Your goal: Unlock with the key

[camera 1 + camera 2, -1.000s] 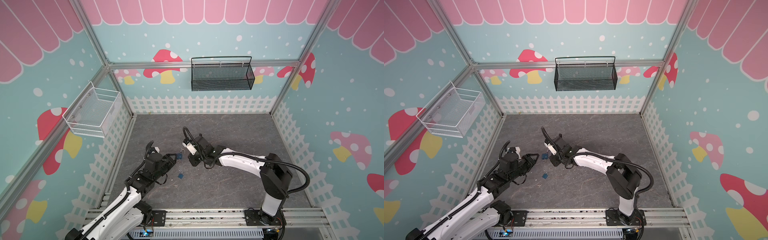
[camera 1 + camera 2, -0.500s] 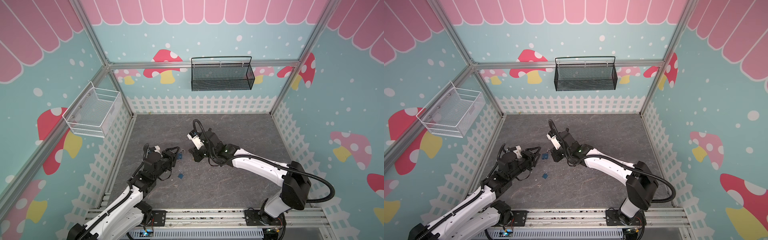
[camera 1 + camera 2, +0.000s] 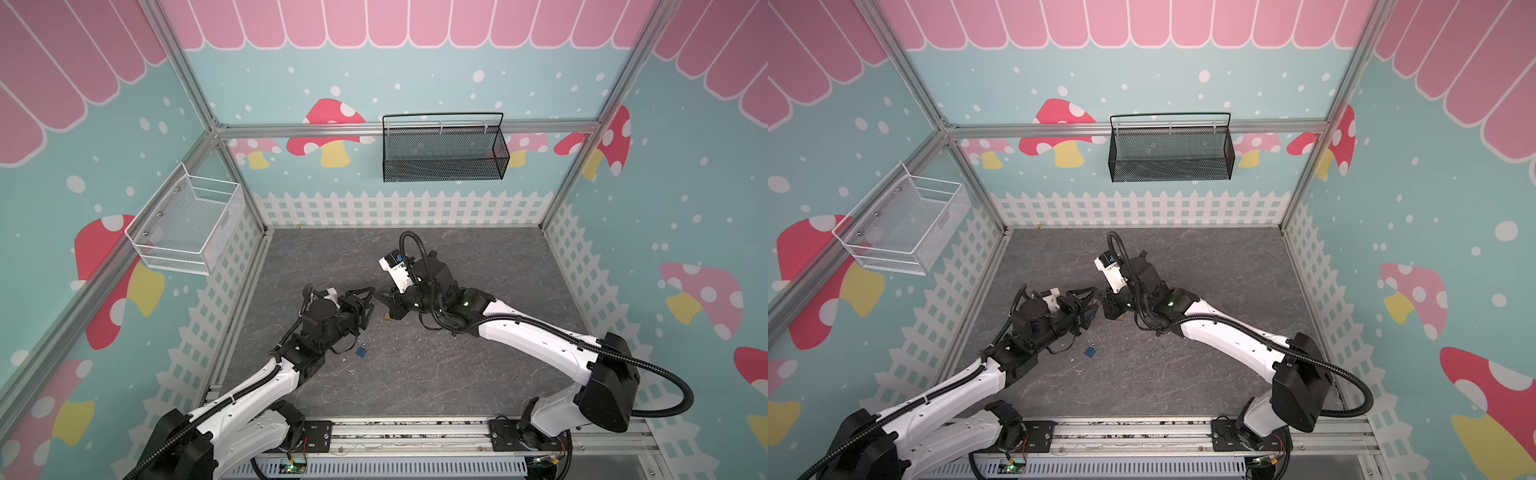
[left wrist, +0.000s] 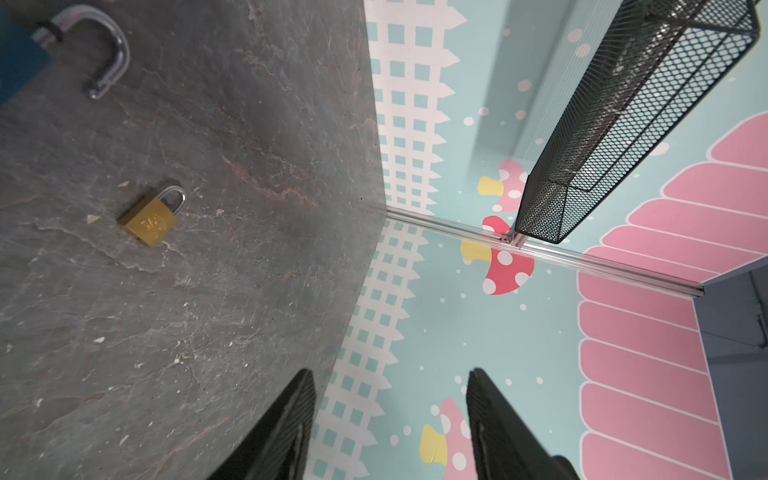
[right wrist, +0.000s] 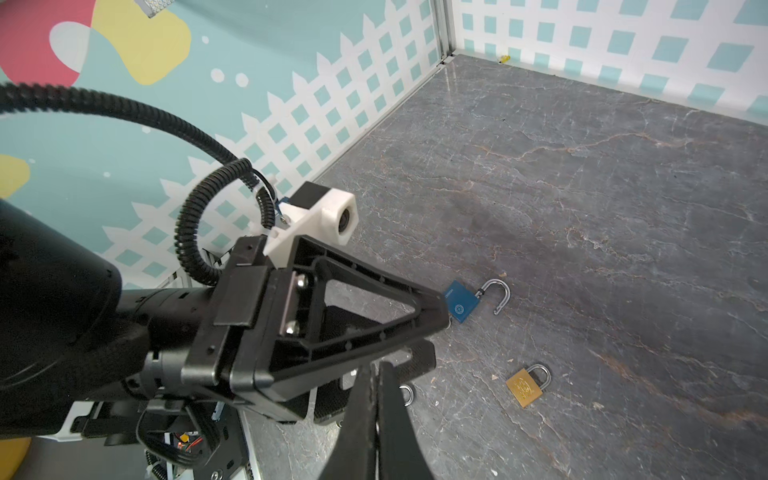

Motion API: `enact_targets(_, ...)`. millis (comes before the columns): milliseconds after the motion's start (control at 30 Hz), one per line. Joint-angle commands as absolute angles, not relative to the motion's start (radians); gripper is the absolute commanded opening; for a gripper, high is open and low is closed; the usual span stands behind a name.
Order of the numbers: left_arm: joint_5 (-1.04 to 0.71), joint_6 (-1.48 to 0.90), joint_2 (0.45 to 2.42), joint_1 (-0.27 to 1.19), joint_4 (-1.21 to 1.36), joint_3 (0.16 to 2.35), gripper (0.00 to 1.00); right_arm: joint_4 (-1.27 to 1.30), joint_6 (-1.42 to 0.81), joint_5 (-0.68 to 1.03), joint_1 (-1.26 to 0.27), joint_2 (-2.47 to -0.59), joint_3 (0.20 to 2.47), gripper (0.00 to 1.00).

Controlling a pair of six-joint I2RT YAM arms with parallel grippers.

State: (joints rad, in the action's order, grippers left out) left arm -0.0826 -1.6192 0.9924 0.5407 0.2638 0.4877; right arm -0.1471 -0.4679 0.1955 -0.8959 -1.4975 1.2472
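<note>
Padlock (image 5: 461, 305) blue, shackle swung open, flat on gray floor (image 5: 582, 187) near left gripper (image 4: 390, 371). Brass padlock (image 4: 150, 216) shut, lying close by. Left gripper fingers apart, nothing between. Right gripper (image 5: 376, 370) pinched closed, tip facing left gripper. Key not discernible.

Your stereo head hangs high above the silver front rail (image 3: 407, 429) and looks steeply down, so both top views take in the whole grey stone-patterned floor (image 3: 436, 386). Your left wrist camera rides low, rolled sideways, facing the black wire-mesh wall basket (image 4: 623, 104). Both wrist cameras, close in, share the small brass padlock (image 5: 525, 385).
</note>
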Motion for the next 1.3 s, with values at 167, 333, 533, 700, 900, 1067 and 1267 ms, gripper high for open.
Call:
enact_targets(167, -0.031, -1.327, 0.909, 0.528, 0.122, 0.588, 0.58, -0.374, -0.615, 0.043, -0.892, -1.478, 1.412, 0.0)
enact_targets(333, -0.009, -1.143, 0.888, 0.525, 0.003, 0.647, 0.58, -0.462, -0.674, -0.021, -0.892, -1.489, 1.485, 0.0)
enact_targets(533, -0.027, -0.976, 0.886, 0.525, 0.027, 0.653, 0.57, -0.482, -0.695, -0.03, -0.892, -1.497, 1.513, 0.0)
enact_targets(700, -0.047, -0.868, 0.878, 0.525, 0.003, 0.658, 0.56, -0.494, -0.726, -0.038, -0.892, -1.503, 1.528, 0.0)
enact_targets(900, -0.043, -0.708, 0.841, 0.524, 0.083, 0.601, 0.54, -0.47, -0.786, -0.024, -0.893, -1.501, 1.528, 0.0)
enact_targets(1067, -0.118, -0.504, 0.832, 0.525, 0.165, 0.562, 0.48, -0.47, -0.785, -0.016, -0.892, -1.497, 1.536, 0.0)
enact_targets(1267, -0.318, -0.261, 0.837, 0.528, 0.308, 0.509, 0.46, -0.497, -0.785, 0.015, -0.876, -1.456, 1.525, 0.0)
